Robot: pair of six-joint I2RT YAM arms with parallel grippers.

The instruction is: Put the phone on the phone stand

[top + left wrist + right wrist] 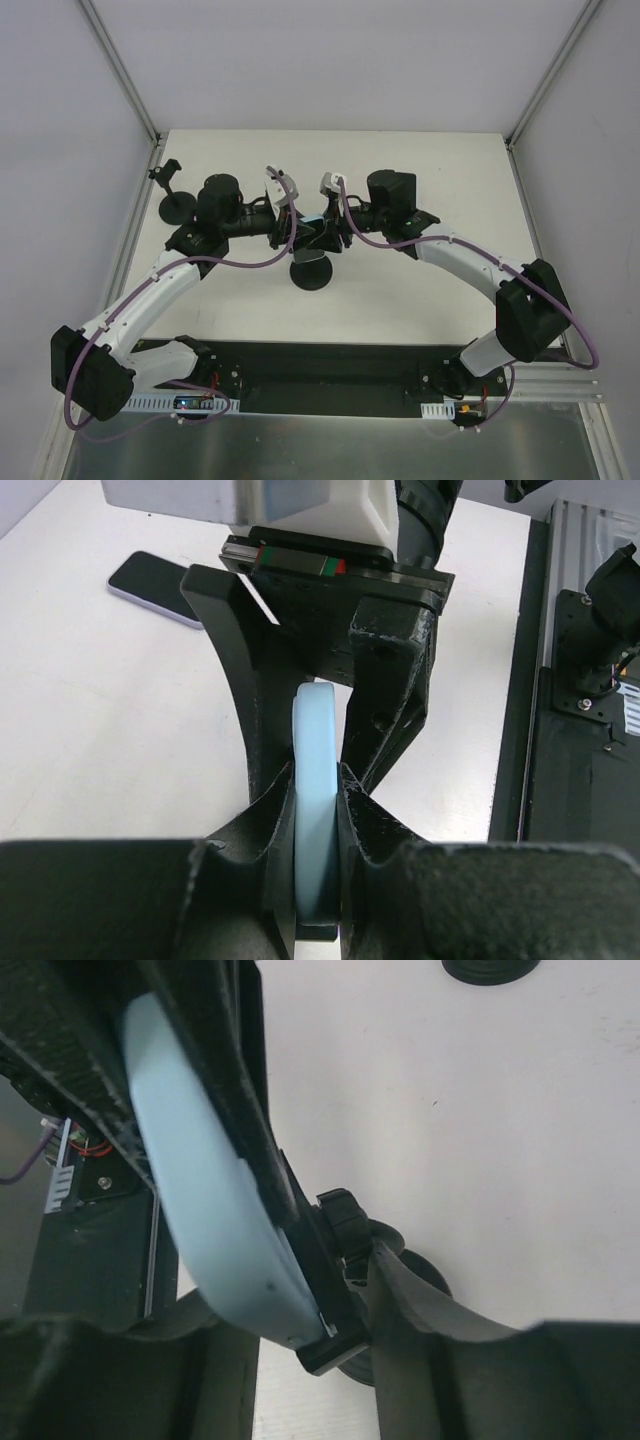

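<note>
The light blue phone (pixel 313 221) is held in the air between my two grippers, clear of the black phone stand (pixel 312 274) at the table's middle. In the left wrist view the phone (pixel 317 780) is pinched between my left gripper's (pixel 318 815) fingers, its other end reaching in between my right gripper's fingers. My left gripper (pixel 296 232) comes in from the left. My right gripper (pixel 332 238) comes in from the right. In the right wrist view the phone (pixel 215 1220) is held between my left gripper's black fingers, and my right gripper (pixel 300 1295) closes around the phone in the air.
A second black stand (pixel 178 205) stands at the far left of the table; its round base also shows in the right wrist view (pixel 490 968). A dark phone (pixel 155 585) lies flat on the white table. The black mounting plate (pixel 580 740) runs along the near edge.
</note>
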